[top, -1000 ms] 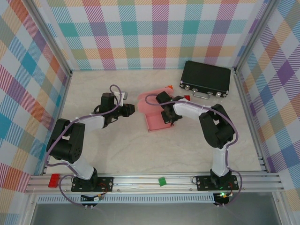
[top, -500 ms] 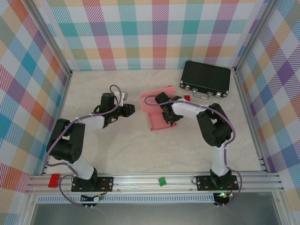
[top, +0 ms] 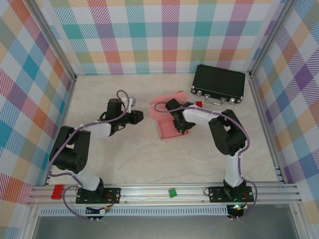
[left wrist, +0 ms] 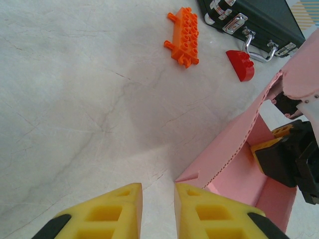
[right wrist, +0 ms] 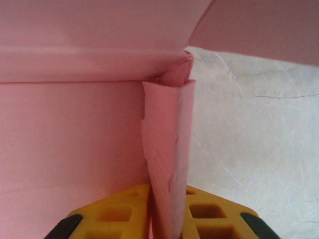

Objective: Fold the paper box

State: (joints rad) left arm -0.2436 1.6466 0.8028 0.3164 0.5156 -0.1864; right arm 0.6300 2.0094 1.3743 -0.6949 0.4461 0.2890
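Top: paper box (top: 163,130) sits in front-left of the black case (top: 219,82). In the last second its rear panel has dropped flatter and swung toward the case, so the wall fold is under way, not finished. Right gripper (top: 175,119) is in the box. Left gripper (top: 139,116) is beyond it, away from the case.
Left wrist: jaws slightly apart, empty. Box half-formed, perforated edge raised.
Right wrist: jaws pinching a doubled pink wall flap.

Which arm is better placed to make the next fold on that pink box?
Right. The right claw has a flap of the paper box between its fingers; the left claw hovers beside it, empty.
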